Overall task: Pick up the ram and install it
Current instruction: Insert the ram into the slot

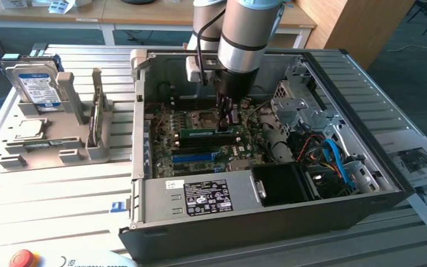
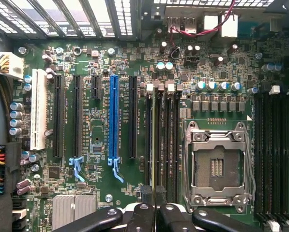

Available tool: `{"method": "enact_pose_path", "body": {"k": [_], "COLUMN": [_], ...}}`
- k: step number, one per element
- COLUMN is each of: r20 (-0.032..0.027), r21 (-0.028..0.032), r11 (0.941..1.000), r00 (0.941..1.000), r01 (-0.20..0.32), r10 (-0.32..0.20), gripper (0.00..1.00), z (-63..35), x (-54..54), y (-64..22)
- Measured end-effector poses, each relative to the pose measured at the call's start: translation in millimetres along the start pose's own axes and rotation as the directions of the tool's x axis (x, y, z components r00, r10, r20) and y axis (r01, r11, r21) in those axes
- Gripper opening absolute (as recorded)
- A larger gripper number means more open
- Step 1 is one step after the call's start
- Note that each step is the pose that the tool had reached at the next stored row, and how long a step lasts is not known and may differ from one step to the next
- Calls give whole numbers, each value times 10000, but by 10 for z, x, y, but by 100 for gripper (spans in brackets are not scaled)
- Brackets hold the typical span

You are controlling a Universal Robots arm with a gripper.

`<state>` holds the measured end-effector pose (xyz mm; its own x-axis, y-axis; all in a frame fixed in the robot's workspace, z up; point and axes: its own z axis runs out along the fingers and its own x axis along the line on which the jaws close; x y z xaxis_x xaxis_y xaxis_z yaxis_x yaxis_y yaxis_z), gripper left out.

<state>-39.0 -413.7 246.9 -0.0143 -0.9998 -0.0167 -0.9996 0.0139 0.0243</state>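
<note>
Holds the ram (image 1: pixel 207 132), seemingly by its top edge, in a gripper (image 1: pixel 226 123) pinched almost shut, upright along a memory slot (image 2: pixel 151 140) beside the processor socket (image 2: pixel 217 166) inside the open case (image 1: pixel 273 225); handles light, stiff, thin and fragile, best taken mid-length on the bare board edge.
</note>
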Motion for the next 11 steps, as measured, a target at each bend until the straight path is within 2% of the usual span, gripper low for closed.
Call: {"method": "enact_pose_path", "body": {"k": [6, 11], "r20": [0, -1], "r21": [19, 19], "r11": [10000, 10000], "r00": [10000, 10000], "r01": [1, 0], "r10": [-1, 0], "gripper": [12, 12], "z": [59, 61], "x": [0, 1], "y": [-2, -2]}}
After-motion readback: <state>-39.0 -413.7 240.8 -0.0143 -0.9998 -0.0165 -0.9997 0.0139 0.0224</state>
